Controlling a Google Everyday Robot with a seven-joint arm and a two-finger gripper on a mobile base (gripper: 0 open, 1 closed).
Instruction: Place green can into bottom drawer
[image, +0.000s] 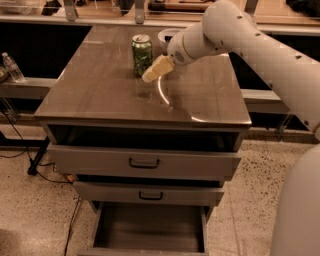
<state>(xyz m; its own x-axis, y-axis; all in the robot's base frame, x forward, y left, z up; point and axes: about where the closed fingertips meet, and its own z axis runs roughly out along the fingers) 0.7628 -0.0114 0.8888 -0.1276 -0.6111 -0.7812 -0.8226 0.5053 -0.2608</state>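
Scene: a grey cabinet (100, 95) with three drawers, seen from the front and above, with a white robot arm (260, 55) reaching over its top.

Arm pose: the arm rises along the right edge of the view and bends at an elbow near the top. From there it slopes down and to the left, ending in a rounded wrist above the back of the cabinet top.

Gripper: the cream gripper (150, 75) points down and to the left from the wrist. Its tip is low over the cabinet top.

Gripper state: from this angle it shows as one solid wedge, so whether it is parted or closed cannot be told. Nothing is seen in its hold.

Can: the green can (142, 54) stands upright on the cabinet top, just left of the gripper tip and slightly behind it. Whether they touch cannot be told.

Bowl: a white bowl (165, 34) sits behind the gripper, partly hidden by the wrist.

Bottom drawer: the bottom drawer (150, 227) is pulled open, far below the gripper and nearer the viewer. Its dark floor is bare.

Other drawers: two wider drawers (145, 162) with handles sit above it, each a little way out.

Bottle: a clear bottle (12, 67) stands well to the left of the gripper, off the cabinet.
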